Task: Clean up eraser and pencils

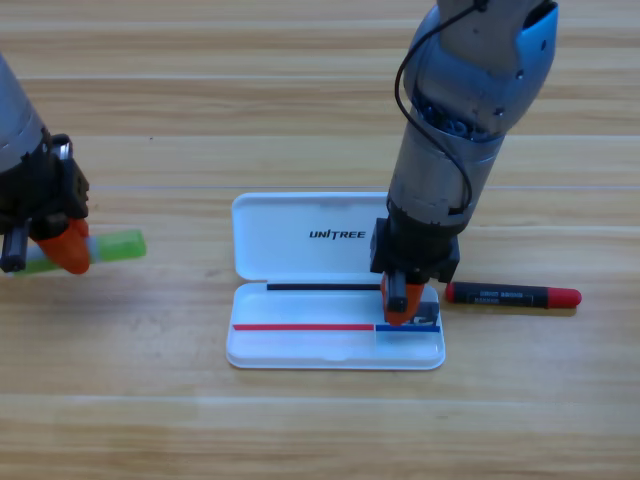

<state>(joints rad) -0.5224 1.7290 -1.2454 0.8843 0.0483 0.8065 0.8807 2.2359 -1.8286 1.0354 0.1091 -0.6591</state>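
High view gives me the whole tabletop [300, 430], pale wood with the grain running side to side. Near the middle lies the white case [300, 262], open flat, its lid toward twelve o'clock and its tray toward six.

My right arm comes down from twelve o'clock, a little to the right of centre, and its right pincer [398, 300] points straight down into the tray's right end, at about three o'clock within the case. Under and just beside the orange tips I can see a small dark block, the eraser [427, 313], inside that right-hand compartment. The pincer covers much of it, and I cannot tell whether the closed jaws hold it.

Just outside the case at three o'clock, near the tray's right edge but not touching it as far as I can see, the red pencil [512, 296] lies flat on the wood, its black middle toward the case and its red end pointing away.

My left arm sits at nine o'clock at the frame's edge. Its left pincer [66, 250] grips the green pencil [115, 246], which sticks out toward the case, green body clear of the orange jaws and a whitish end showing on the far side. This pencil is well apart from the case.
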